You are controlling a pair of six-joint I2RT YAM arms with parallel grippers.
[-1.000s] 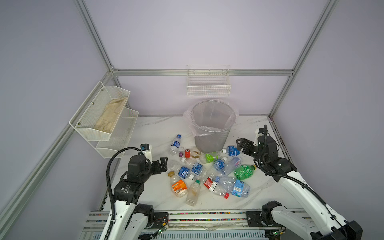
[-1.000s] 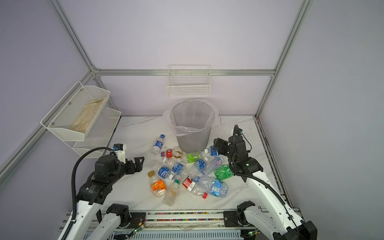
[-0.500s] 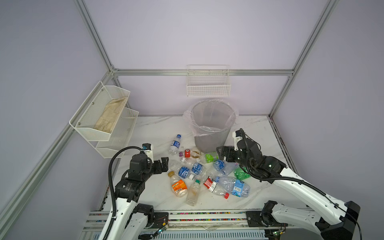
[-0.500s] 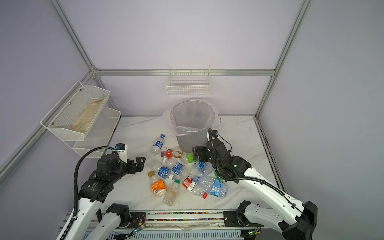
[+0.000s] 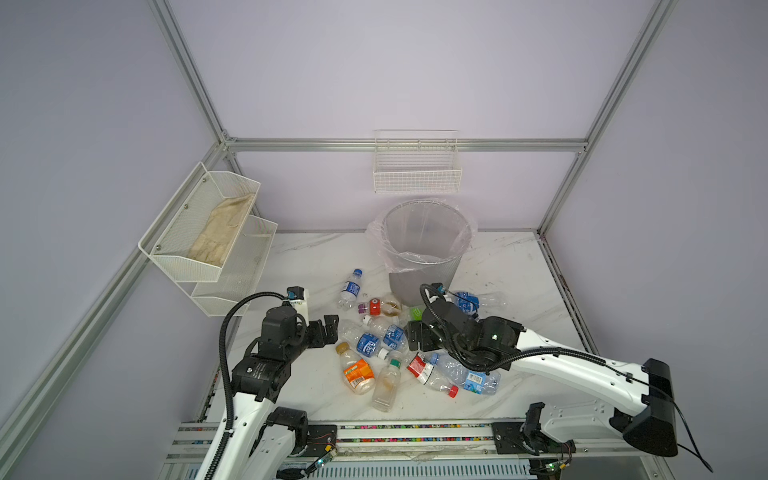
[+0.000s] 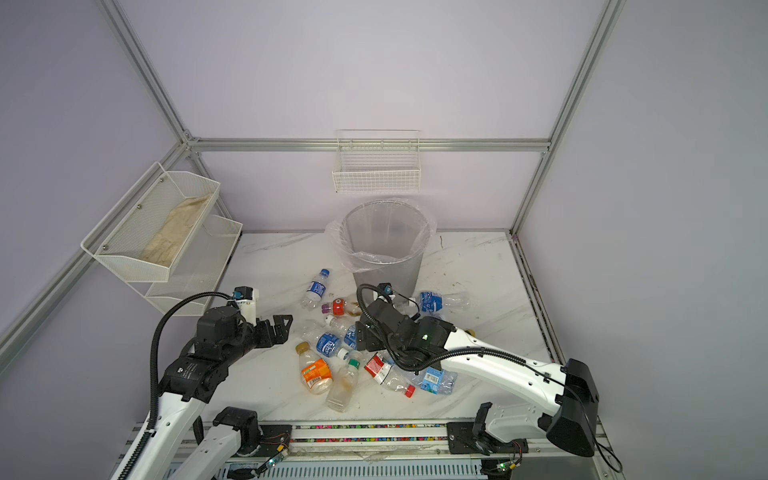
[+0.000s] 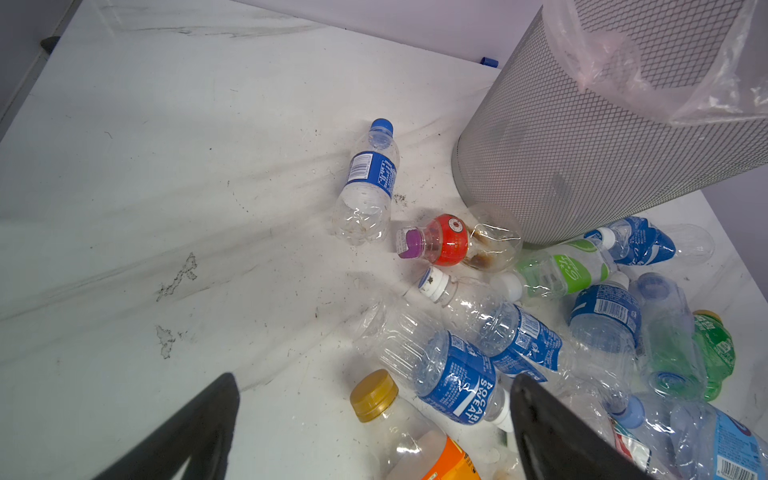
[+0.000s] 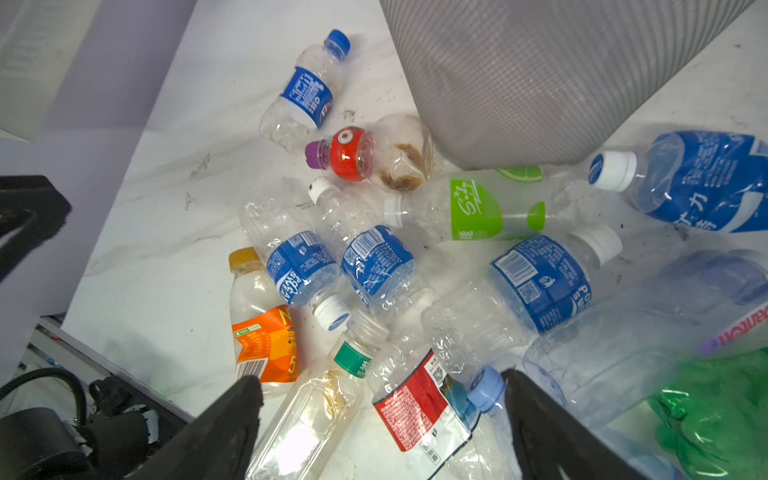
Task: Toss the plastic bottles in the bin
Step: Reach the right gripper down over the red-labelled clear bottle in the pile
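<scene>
At the foot of the bin, the plastic bottles lie heaped on the surface. In both top views none shows inside the bin. Your right end effector hangs over the heap, jaws wide, nothing held. — Desk

Agreed. The red-label bottle lies in the gap under those jaws in the right wrist view, and afaict no pad touches it. Your left end effector is also spread wide & empty, at the heap's edge, w/ the orange-label bottle just ahead of it. — Floor

Step in hand, imo: reach-and-pick, the very start of the job. Nothing binned yet, by the look of it. — Desk

Next move for you: lower the right arm onto one bottle, centre it btwn the fingers, then close. The bodies look thin, crushed & overlapping, so expect squash or skid. Grip mid-body, not the cap end. Then lift clear of the neighbours & carry it over the rim, which stands well above the heap. — Floor

And the lone blue-cap bottle, apart from the heap, beside the bin? — Desk

Prob. an easy one for your left arm, w/ bare surface round it. — Floor
</scene>
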